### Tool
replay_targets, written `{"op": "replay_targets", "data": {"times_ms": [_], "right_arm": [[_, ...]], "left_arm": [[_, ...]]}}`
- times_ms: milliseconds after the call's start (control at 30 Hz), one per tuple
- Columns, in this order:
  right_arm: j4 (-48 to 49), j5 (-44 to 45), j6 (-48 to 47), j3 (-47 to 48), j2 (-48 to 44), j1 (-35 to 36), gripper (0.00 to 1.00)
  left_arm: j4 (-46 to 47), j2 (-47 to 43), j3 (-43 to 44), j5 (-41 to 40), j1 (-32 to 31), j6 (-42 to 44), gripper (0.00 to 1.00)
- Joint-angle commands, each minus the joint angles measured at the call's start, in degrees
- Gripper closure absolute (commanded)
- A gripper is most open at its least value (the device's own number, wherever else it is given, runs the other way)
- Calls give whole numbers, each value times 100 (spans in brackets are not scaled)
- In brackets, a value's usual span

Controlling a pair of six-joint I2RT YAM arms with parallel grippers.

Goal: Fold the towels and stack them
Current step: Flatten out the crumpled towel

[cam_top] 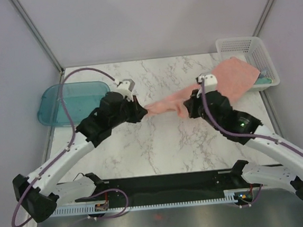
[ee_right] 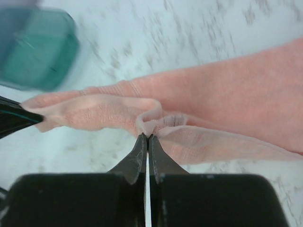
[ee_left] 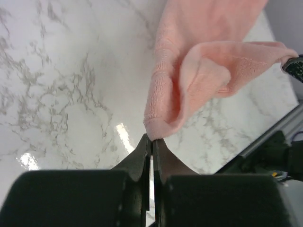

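A salmon-pink towel [cam_top: 228,77] stretches from the white mesh basket across the marble table toward its middle. Its left corner [ee_left: 158,128] is pinched in my left gripper [cam_top: 144,112], whose jaws are shut on the cloth [ee_left: 152,138]. My right gripper [cam_top: 189,108] is shut on a bunched edge of the same towel [ee_right: 156,124], jaws [ee_right: 147,136] closed tight. The towel [ee_right: 227,90] hangs in a loose band between the two grippers, above the table. A bit of teal cloth [cam_top: 264,79] shows in the basket; other towels are hidden.
The white mesh basket [cam_top: 241,44] stands at the back right corner, with the pink towel draped over its near rim. A translucent teal tray [cam_top: 71,102] lies at the left edge, just behind my left arm. Grey walls close in on both sides.
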Motion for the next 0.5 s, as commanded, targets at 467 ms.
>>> {"op": "replay_targets", "data": {"times_ms": [467], "right_arm": [[13,-2174,-884,4858,-343,35,100]], "left_arm": [[-2383,-694,5708,1564,-62,457,98]]}}
